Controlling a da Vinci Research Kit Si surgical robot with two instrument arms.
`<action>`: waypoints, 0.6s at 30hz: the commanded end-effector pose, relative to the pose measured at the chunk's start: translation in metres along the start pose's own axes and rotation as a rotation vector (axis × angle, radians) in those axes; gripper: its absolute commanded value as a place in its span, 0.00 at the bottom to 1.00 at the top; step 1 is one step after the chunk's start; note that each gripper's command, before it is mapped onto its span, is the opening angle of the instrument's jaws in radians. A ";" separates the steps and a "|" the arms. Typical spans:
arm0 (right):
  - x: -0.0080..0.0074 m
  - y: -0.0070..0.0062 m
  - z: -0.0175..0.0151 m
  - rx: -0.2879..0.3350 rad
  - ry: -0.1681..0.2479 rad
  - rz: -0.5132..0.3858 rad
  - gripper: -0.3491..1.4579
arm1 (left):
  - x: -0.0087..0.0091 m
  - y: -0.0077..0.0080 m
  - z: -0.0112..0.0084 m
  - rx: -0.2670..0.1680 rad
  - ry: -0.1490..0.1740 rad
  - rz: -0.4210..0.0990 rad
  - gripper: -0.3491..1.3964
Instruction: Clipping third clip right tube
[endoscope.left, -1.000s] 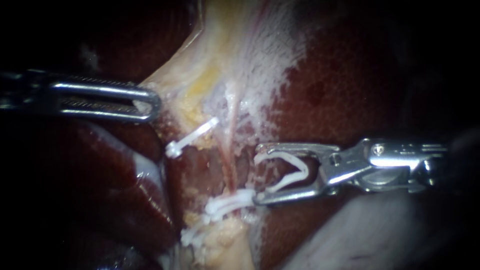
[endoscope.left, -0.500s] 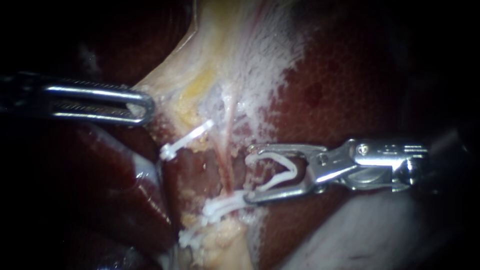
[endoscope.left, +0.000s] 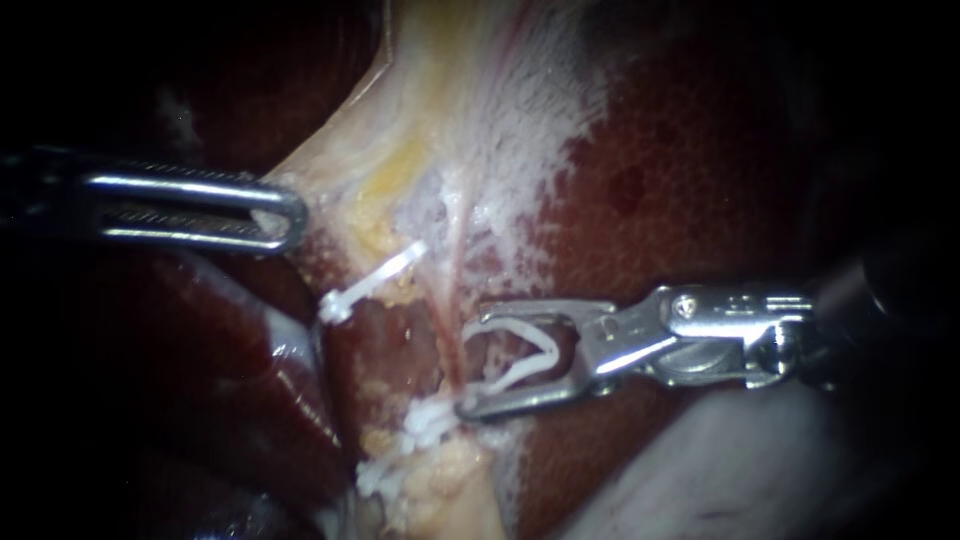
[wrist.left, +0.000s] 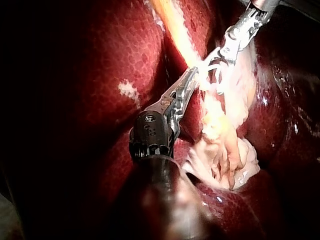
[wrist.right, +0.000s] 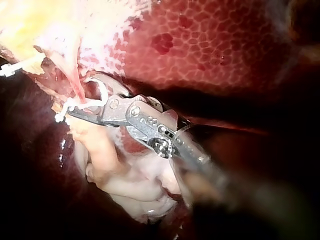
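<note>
Clip (endoscope.left: 550, 352), white, V-shaped, held wide in right instrument (endoscope.left: 473, 362) at the tube (endoscope.left: 453, 290); left instrument (endoscope.left: 293, 215) grips tissue (endoscope.left: 340, 170).

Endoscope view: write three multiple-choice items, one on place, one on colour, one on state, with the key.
1. The unapplied clip sits in: A the left instrument; B the right instrument; C neither.
2. Its colour: A white; B blue; C black.
3. The left instrument: A touches nothing; B carries a clip; C grips pale tissue.
Key: 1 B, it lies inside that instrument's tip; 2 A, it shows white against the metal; 3 C, its tip is closed on the tissue edge.
</note>
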 end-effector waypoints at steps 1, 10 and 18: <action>-0.0001 0.0001 0.0001 -0.002 0.000 0.000 0.51 | 0.0000 0.0000 0.0000 0.000 -0.001 -0.001 0.00; 0.0005 0.0003 0.0014 -0.003 0.006 0.006 0.50 | 0.0000 0.0000 0.0001 0.000 -0.001 -0.001 0.00; 0.0010 0.0004 0.0022 0.034 0.005 -0.004 0.47 | 0.0000 0.0002 0.0002 0.001 -0.001 -0.001 0.00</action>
